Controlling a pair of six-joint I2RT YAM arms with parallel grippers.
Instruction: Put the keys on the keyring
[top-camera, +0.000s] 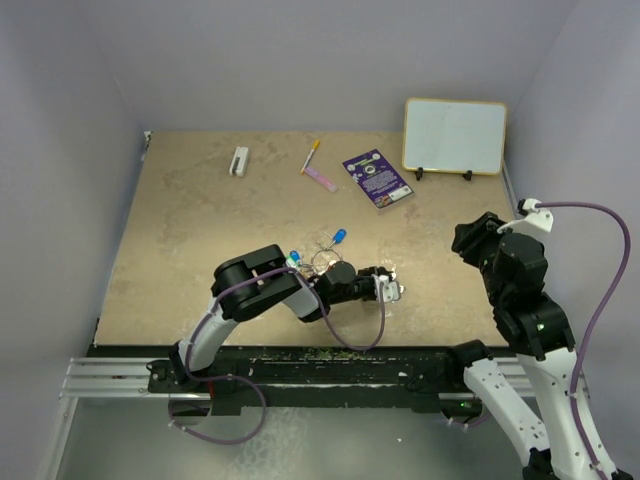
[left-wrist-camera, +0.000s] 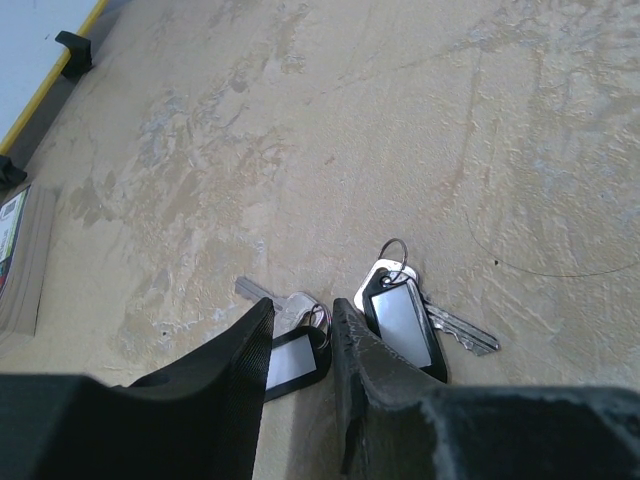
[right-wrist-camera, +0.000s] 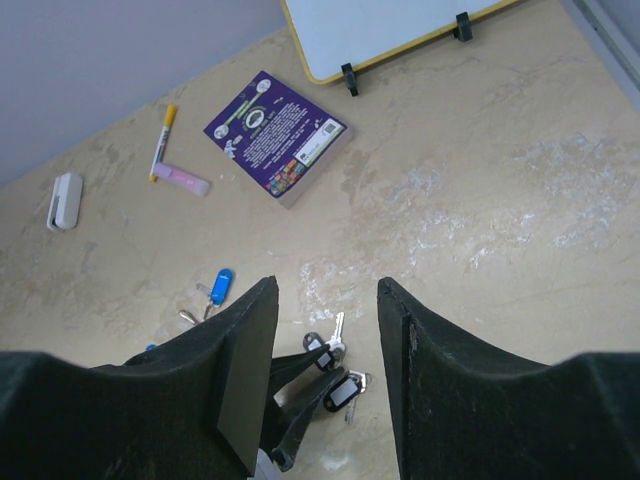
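Beige table (top-camera: 190, 230), keys (left-wrist-camera: 402, 318), purple booklet (top-camera: 377, 178), whiteboard (top-camera: 455, 136)

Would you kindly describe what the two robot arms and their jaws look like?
Both arms pair black joint housings with white links: the left arm looks mostly black, the right arm whiter toward its base. A purple cable arcs from the right arm; another loops by the left. The jaws are matte black wedges.

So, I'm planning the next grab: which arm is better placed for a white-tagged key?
Left. The left gripper is down at the table, fingers either side of a white-tagged key; the right gripper hangs open, high above it.
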